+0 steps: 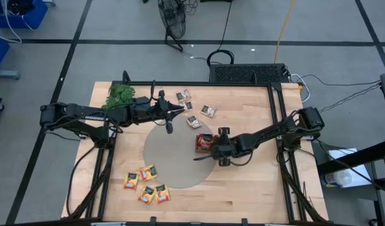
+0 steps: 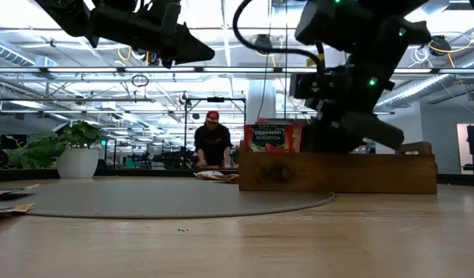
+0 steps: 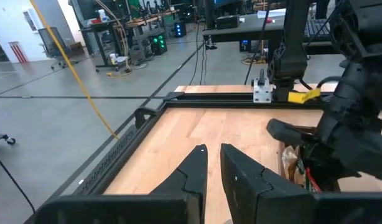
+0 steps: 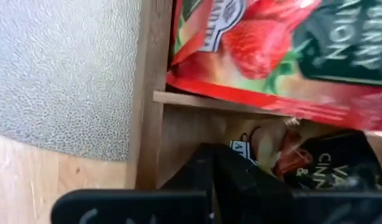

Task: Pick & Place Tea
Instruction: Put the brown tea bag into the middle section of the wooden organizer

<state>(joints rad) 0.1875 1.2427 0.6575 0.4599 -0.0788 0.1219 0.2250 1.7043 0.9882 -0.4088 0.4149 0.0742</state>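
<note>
My right gripper (image 1: 212,150) sat low over wooden tray (image 2: 337,171) near table's right half, fingers pressed together — holding nothing. Red tea sachets (image 1: 205,142) stood upright in tray's end compartment. My left gripper (image 1: 180,110) hovered toward far edge, fingers (image 3: 194,171) nearly together, empty. Grey-white sachets (image 1: 194,121) lay loose near far edge — orange sachets (image 1: 147,186) toward near-left corner.

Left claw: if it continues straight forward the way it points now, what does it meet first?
Probably the frame rail on the table's opposite side; the left claw points across the table past the right claw and tray, though depth is unclear.
</note>
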